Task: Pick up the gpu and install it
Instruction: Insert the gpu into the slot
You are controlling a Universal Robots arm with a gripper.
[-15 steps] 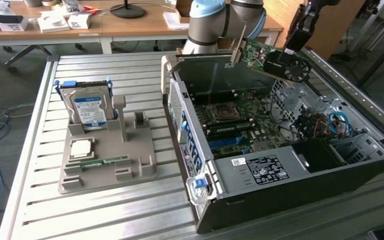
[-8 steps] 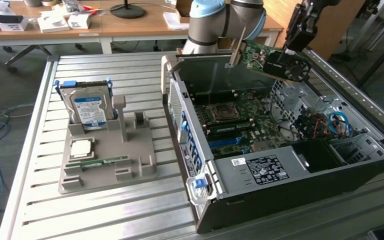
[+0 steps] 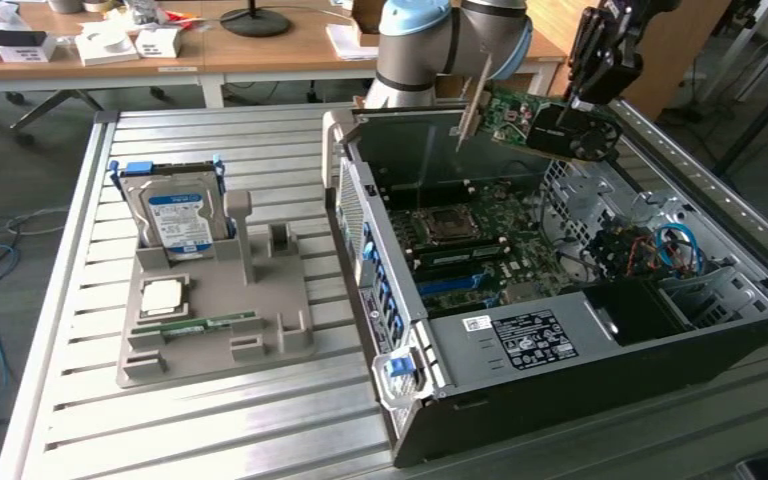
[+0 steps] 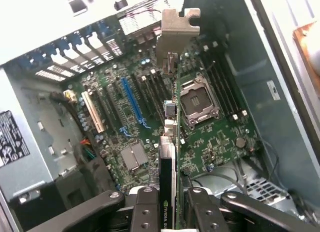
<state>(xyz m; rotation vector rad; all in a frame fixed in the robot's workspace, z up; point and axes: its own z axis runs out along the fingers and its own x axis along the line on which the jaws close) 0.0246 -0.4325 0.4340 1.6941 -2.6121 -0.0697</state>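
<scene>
As the grip stands: the gripper [image 4: 170,212] is clamped on the gpu [image 4: 168,182], one finger [image 4: 145,209] on each flat face, with the card seen edge-on between them.
Card's place: in the air above the open computer case [image 3: 518,400], over its far part in the exterior view. It is clear of the motherboard [image 4: 210,142] and touches nothing but the fingers.
Card's pose: upright on its long edge, with the silvery bracket [image 4: 178,26] leading toward the rear wall and its slot openings [image 4: 75,54].
Target, as I judge it: the long blue slot [image 4: 131,104]. It lies just beside the card's line, on the side away from the CPU socket [image 4: 200,101]. The card seems to hang over the strip between the two rather than over the slot itself.
Doing it well: the contact edge needs to run parallel to the slot and straight above it, with no lean in the card. The bracket has to meet a rear opening, not the wall's sheet metal.
Risk: a skewed card could scrape the small parts by the socket. It could also slide in the fingers, since the hold is on smooth faces.
Bystanders: the hard drive [image 3: 177,220] and the memory stick [image 3: 197,325] sit in the grey holder [image 3: 211,350]. It stands well apart from the case, on the exterior view's left, out of the arm's way.
</scene>
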